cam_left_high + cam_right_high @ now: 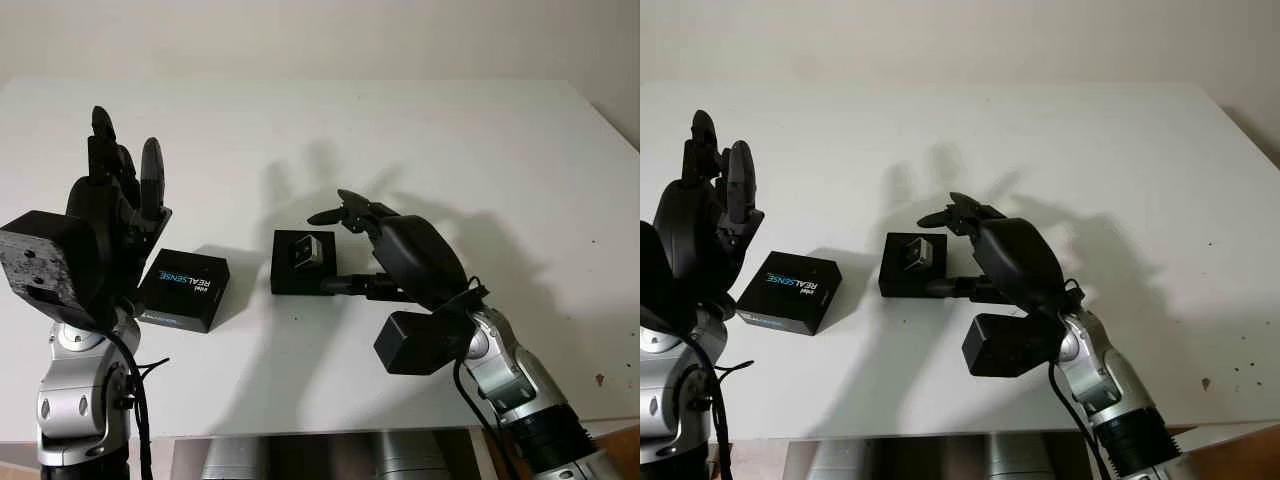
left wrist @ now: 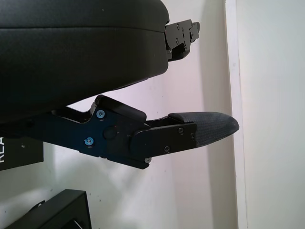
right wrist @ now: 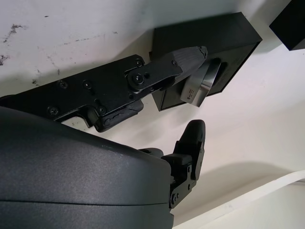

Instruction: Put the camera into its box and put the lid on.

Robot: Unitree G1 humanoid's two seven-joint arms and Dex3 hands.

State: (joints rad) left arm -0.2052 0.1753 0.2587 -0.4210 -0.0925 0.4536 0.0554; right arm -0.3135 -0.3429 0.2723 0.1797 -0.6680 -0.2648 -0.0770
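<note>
The camera (image 1: 306, 250) sits in the open box (image 1: 303, 262) at mid-table. The right hand (image 1: 345, 215), holding nothing, hovers just right of the box, fingers apart. The lid (image 1: 184, 288) lies left of the box, nearer the raised, empty left hand (image 1: 120, 185).

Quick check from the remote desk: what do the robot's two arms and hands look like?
Both hands, left hand and right hand, have matte black shells and jointed black fingers with small screws. Silver metal wrist joints sit below, with black cables alongside and a black camera block at each wrist.
</note>
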